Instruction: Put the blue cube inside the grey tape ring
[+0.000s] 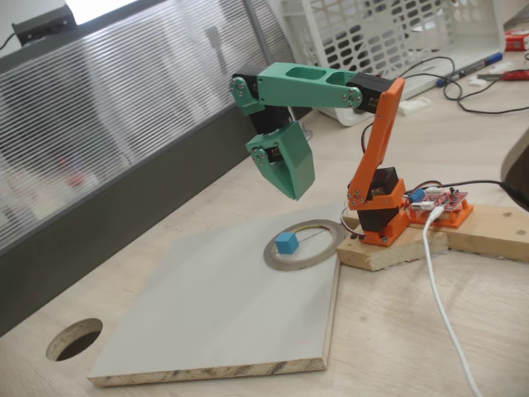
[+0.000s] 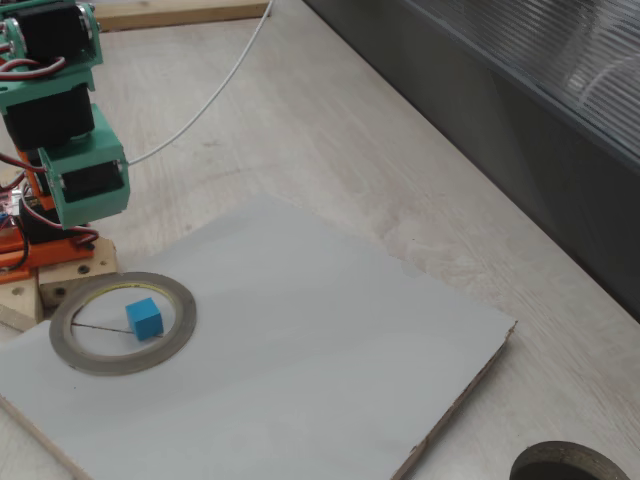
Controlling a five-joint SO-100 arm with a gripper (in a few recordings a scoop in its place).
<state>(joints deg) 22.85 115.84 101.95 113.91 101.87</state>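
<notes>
- Bench (image 1: 413,331): one pale wood-grain surface. One dark round hole (image 1: 74,339) is cut through it at the lower left of a fixed view; the same hole sits at the lower right edge of the other view.
- Board (image 1: 215,314): one flat light-grey panel with a raw chipboard edge, lying on the bench in the lower centre of both fixed views.
- Grey tape ring (image 1: 281,260): one, thin and flat, with a wide hollow centre and a pale yellowish inner edge. It lies at the far corner of the board, right of centre in a fixed view and at the left edge in the other (image 2: 70,350).
- Blue cube (image 1: 286,243): one, small, bright blue, with plain matte faces. It rests on the board inside the ring's hollow, close to the inner rim and apart from the hand; the other view (image 2: 144,318) shows it right of the hollow's centre.
- Hand (image 1: 291,188): one, green, raised above the ring and pointing down, holding nothing. It is clenched.
- Arm: one, with green upper links and an orange lower link (image 1: 376,141), mounted on one wooden block (image 1: 388,248).
- White cable (image 1: 442,306): one, running from the arm base to the lower right.
- White basket (image 1: 388,33): one, at the upper right, farthest back.
</notes>
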